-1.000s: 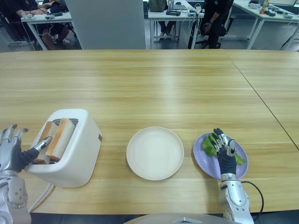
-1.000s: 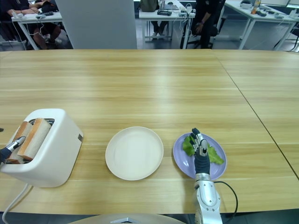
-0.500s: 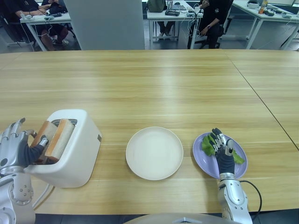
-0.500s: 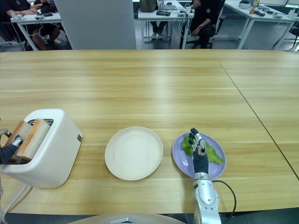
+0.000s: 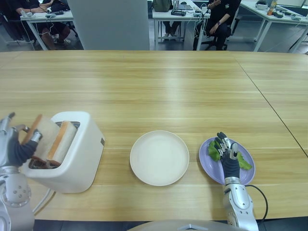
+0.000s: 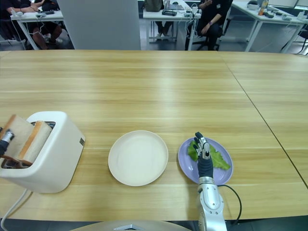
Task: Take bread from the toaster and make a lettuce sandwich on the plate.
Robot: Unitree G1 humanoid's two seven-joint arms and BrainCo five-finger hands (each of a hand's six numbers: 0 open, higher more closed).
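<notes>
Raised since earlier, a bread slice pokes from the toaster at the counter's front-left edge. Left hand fingers grasp it; right hand fingers hang released above lettuce.

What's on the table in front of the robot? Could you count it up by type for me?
Toaster: 1
Bread slices: 2
Plates: 2, a cream plate and a purple plate
Lettuce pile: 1
Total: 6

Toaster left, plate centre, lettuce right
</notes>
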